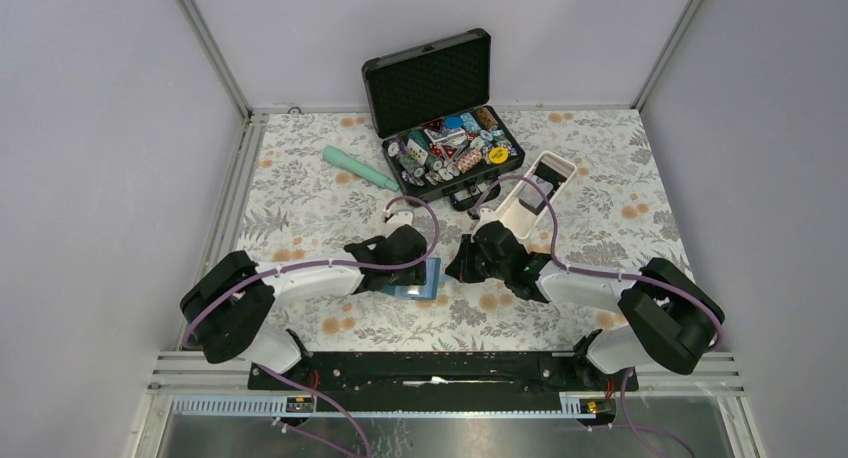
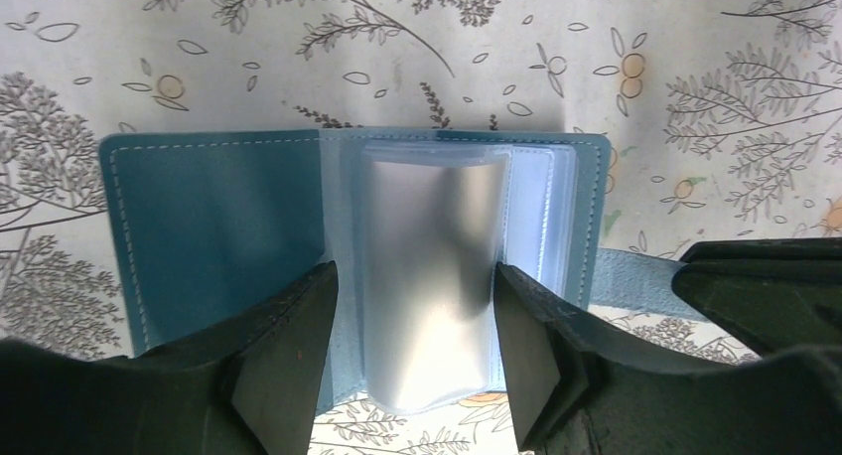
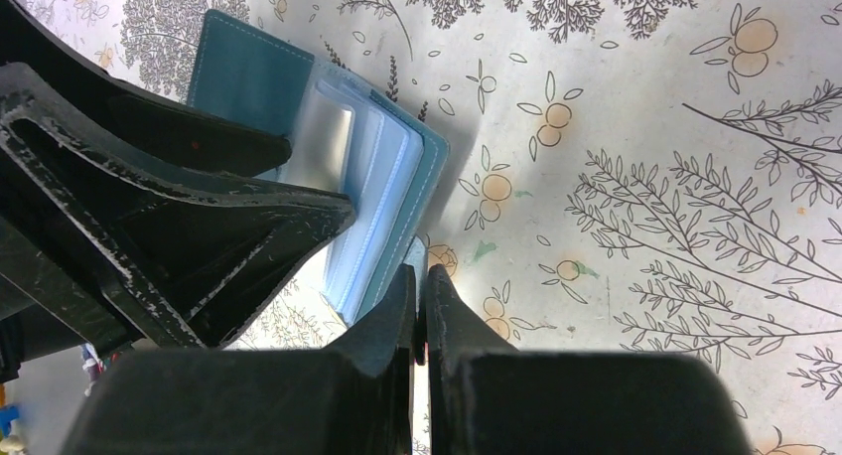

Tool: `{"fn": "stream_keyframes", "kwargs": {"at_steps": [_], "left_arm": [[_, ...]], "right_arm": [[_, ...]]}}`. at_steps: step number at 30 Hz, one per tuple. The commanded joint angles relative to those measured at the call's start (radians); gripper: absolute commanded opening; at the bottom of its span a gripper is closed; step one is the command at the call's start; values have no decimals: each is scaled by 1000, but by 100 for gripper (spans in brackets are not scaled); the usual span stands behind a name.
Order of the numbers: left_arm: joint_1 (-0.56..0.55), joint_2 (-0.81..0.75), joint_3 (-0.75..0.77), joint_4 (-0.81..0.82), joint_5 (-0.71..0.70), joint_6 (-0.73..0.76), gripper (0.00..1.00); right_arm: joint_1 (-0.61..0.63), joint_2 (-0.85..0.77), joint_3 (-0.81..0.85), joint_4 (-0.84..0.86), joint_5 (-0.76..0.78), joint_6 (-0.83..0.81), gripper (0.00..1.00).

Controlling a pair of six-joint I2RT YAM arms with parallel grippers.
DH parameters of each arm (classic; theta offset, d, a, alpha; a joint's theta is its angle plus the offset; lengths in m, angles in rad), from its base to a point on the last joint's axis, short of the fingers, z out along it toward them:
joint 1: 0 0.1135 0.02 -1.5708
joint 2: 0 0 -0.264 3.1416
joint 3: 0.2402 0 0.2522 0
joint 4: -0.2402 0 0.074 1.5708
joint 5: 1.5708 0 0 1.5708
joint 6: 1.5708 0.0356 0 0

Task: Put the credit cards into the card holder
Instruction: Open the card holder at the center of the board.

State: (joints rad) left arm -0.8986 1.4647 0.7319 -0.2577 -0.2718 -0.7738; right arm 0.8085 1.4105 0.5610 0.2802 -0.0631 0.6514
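The teal-blue card holder lies open on the flowered table between both arms. In the left wrist view its teal cover is spread to the left and the clear sleeves lie on the right. A silver-grey credit card stands in the sleeves, its lower end past the holder's edge. My left gripper is open and straddles this card, with a gap on the left side. My right gripper is shut on the holder's teal strap at its right edge. The holder and card also show in the right wrist view.
A black foam-lined case with colourful poker chips stands open at the back. A long white tray lies right of it, with something dark inside. A mint-green cylinder lies at the back left. Grey walls enclose the table.
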Motion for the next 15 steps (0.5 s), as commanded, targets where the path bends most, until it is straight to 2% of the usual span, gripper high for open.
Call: {"fn": "stream_keyframes", "kwargs": {"at_steps": [1,15], "left_arm": [[-3,-45,26,-54,-84,26,61],[-3,-113,17,-132,-160,42,62]], "right_arm": [[-3,12,-6,4,33,-18,0],[-3,35,-1,7,28,-21,0]]}}
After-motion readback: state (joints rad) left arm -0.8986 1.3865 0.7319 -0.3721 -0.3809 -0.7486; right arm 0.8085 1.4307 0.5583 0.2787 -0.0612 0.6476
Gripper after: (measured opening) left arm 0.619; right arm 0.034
